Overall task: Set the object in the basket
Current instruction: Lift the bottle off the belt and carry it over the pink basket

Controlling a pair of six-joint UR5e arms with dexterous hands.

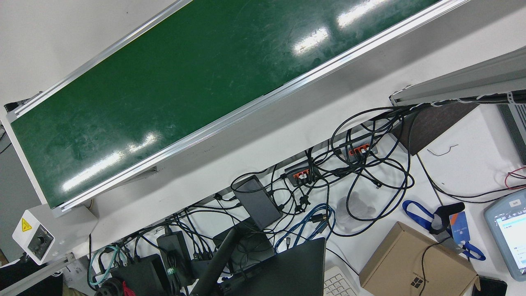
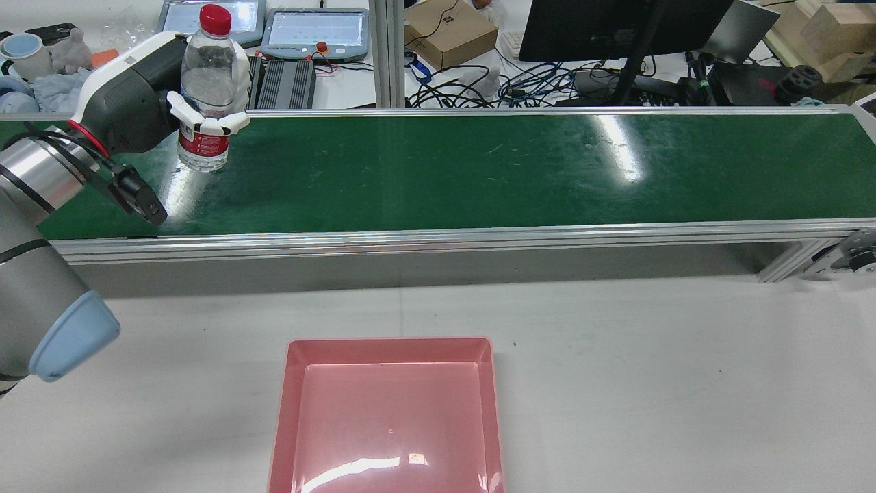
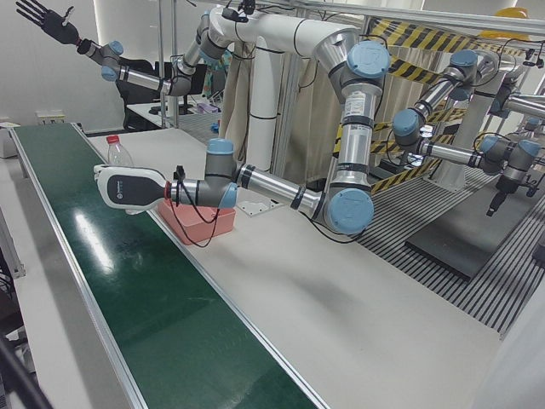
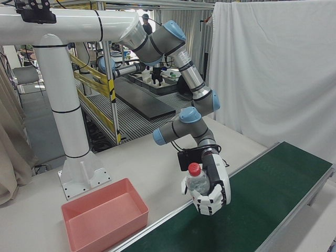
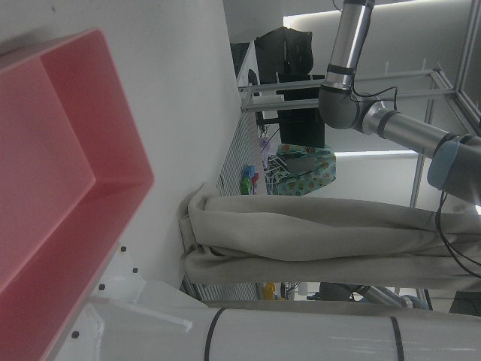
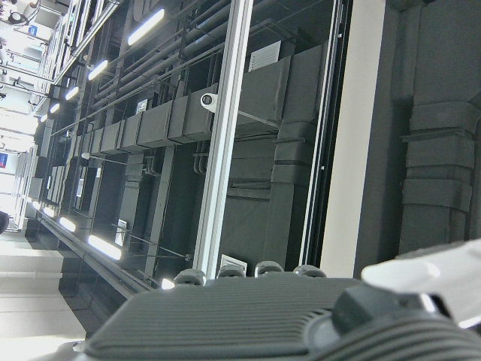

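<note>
A clear water bottle [image 2: 205,82] with a red cap and red label is held upright in the air over the left end of the green conveyor belt [image 2: 479,171]. My left hand [image 2: 137,96] has its white fingers [image 2: 209,124] wrapped around the bottle's lower half. The same grasp shows in the right-front view, hand [image 4: 209,190] and bottle [image 4: 197,178]. The pink basket [image 2: 390,348] sits empty on the white table, in front of the belt. My right hand [image 3: 41,17] is raised high with fingers spread, holding nothing.
The belt's aluminium rail [image 2: 438,236] runs between the belt and the white table [image 2: 650,370]. Behind the belt are monitors, cables and a cardboard box [image 2: 448,31]. The white arm column [image 4: 63,105] stands behind the basket.
</note>
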